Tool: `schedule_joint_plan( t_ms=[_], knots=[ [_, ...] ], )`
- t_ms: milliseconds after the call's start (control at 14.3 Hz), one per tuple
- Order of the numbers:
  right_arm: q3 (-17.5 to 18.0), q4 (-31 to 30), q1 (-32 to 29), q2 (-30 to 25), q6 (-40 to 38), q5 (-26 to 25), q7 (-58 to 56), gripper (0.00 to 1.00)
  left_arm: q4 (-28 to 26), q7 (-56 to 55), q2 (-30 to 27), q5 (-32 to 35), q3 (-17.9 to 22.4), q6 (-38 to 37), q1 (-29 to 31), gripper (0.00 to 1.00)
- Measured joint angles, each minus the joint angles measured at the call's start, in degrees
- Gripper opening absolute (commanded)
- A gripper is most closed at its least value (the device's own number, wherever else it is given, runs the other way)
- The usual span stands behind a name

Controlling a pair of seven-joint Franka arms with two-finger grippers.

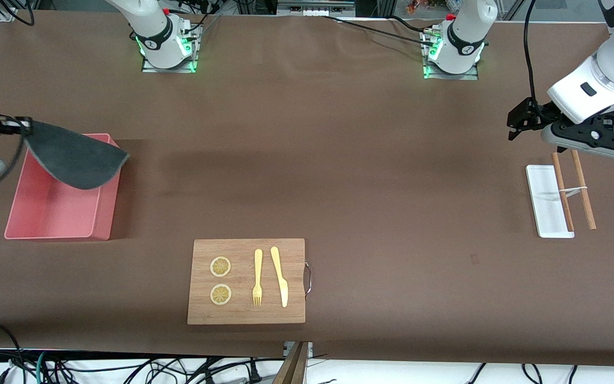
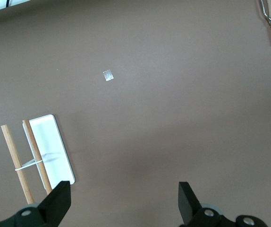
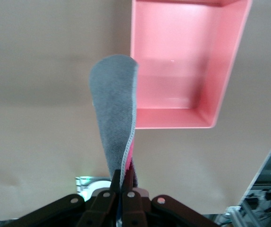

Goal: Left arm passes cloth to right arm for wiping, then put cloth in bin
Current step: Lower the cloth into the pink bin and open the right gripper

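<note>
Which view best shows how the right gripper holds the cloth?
The right wrist view: the right gripper is shut on the cloth at one edge. The front view shows it hanging over the bin. The left wrist view misses it.

No legible text, labels, nos. anywhere

And here we are in a robotics lab, no mistaking it: two white arm bases (image 1: 167,40) (image 1: 453,45) sit bolted on metal plates along one edge of a table (image 1: 339,160) under plain brown sheeting, green status lights glowing at their feet. Loose black cables (image 1: 126,368) trail below the table edge nearest the front camera. On the sheet lies a staged set: a wooden cutting board (image 1: 247,281) with toy cutlery and lemon slices, and a pink tub (image 1: 54,213).
</note>
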Motion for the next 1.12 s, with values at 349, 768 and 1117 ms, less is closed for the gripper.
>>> schedule_joint_plan(
  t_ms=[349, 768, 1117],
  knots=[
    [-0.1, -1.2, -6.7, -0.1, 1.7, -5.8, -9.9, 0.00, 0.0, -1.0, 0.0, 0.0, 0.1, -0.6, 0.1, 1.00],
    [-0.1, -10.6, -8.6, 1.2, 11.9, -5.9, -10.2, 0.00, 0.0, -1.3, 0.0, 0.0, 0.4, -1.8, 0.1, 1.00],
    [0.0, -17.8, -8.6, 1.6, 19.2, -4.9, -9.7, 0.00, 0.0, -1.3, 0.0, 0.0, 0.5, -2.1, 0.1, 1.00]
  ],
)
